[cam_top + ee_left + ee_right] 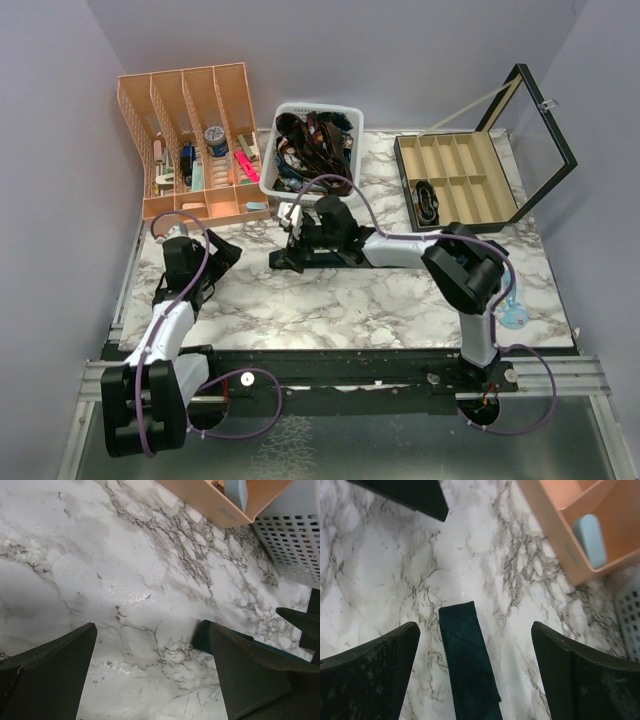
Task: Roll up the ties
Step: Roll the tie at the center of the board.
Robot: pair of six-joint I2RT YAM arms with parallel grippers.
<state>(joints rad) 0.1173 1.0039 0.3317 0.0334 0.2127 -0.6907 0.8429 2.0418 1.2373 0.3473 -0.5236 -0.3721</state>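
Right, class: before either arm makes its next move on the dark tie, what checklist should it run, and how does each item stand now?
1. Right tool open: ok, jaws wide apart.
2. Tie end between its jaws: ok, lying flat on the marble table.
3. Rolling started: not ok, visible end unrolled.
4. Left tool open and empty: ok.
5. Orange organiser apart from tie: ok.
6. Tie's far end located: cannot tell, hidden under the right arm.
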